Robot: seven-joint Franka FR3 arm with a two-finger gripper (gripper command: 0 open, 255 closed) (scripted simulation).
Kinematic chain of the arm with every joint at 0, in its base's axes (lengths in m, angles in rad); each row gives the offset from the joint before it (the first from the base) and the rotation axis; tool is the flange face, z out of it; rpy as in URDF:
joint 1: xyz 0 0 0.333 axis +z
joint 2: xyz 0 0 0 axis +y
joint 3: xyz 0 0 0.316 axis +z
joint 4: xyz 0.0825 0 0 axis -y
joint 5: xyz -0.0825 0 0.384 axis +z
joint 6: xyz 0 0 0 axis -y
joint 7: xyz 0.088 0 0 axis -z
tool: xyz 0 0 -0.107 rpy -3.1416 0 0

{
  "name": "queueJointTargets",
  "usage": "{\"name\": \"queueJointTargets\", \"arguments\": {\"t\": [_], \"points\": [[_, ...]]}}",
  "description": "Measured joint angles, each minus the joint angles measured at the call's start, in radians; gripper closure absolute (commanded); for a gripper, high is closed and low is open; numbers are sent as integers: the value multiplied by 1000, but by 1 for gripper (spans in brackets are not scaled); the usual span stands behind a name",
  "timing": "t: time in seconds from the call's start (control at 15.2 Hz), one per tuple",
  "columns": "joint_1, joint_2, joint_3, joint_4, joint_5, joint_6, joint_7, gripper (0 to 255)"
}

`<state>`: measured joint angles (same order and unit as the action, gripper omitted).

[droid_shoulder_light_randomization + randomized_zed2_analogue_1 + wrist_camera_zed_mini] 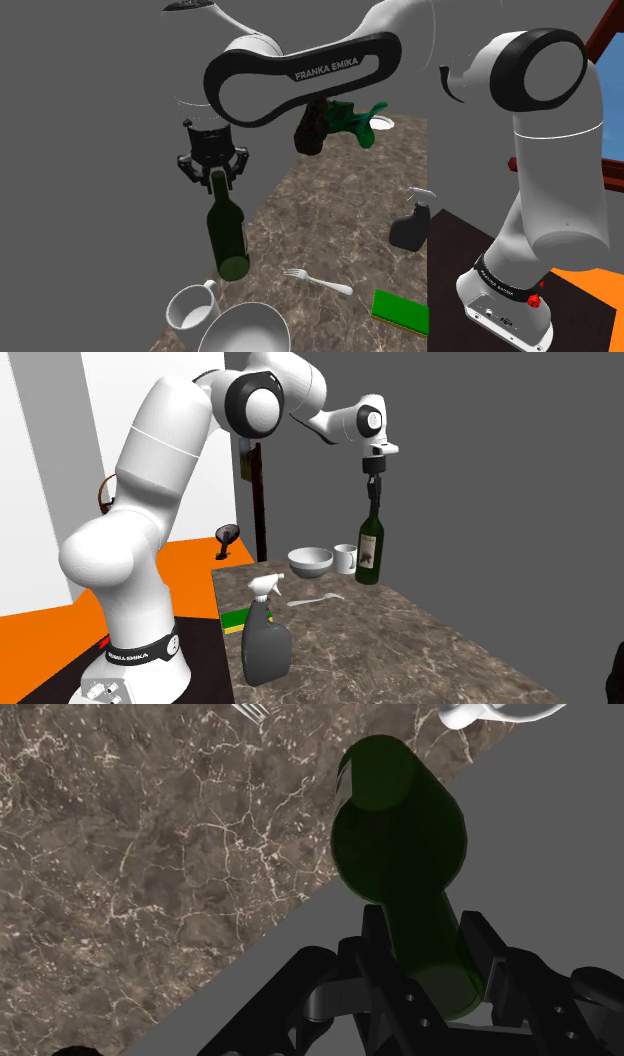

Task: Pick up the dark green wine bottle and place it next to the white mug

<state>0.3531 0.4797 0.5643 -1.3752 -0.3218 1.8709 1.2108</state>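
The dark green wine bottle [227, 235] stands upright at the marble counter's [330, 220] edge on the shoulder view's left. My gripper [215, 178] is straight above it, shut on its neck. In the wrist view the neck runs between the two black fingers [375, 939], which press on it from both sides, with the bottle [400, 834] below. I cannot tell whether its base rests on the counter or hangs just above it. The white mug [192, 305] is a short way from the bottle, nearer the camera. The second exterior view has the mug [345, 559] just left of the bottle [369, 552] and the gripper [373, 492] above.
A white bowl [243, 330] sits beside the mug. A white fork [318, 281], a green sponge [401, 310] and a grey spray bottle [412, 222] lie nearer the stand. A green object [352, 122] and a brown one [310, 130] stand at the far end.
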Motion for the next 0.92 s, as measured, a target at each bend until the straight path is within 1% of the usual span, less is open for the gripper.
{"name": "queueJointTargets", "arguments": {"t": [0.2,0.59,0.66,0.92], "points": [[-4,3,-2,-27,-3,28,4,255],[-5,3,-2,-31,-3,33,4,255],[-5,3,-2,-31,-3,33,4,0],[-5,2,-2,-31,-3,33,4,0]]}}
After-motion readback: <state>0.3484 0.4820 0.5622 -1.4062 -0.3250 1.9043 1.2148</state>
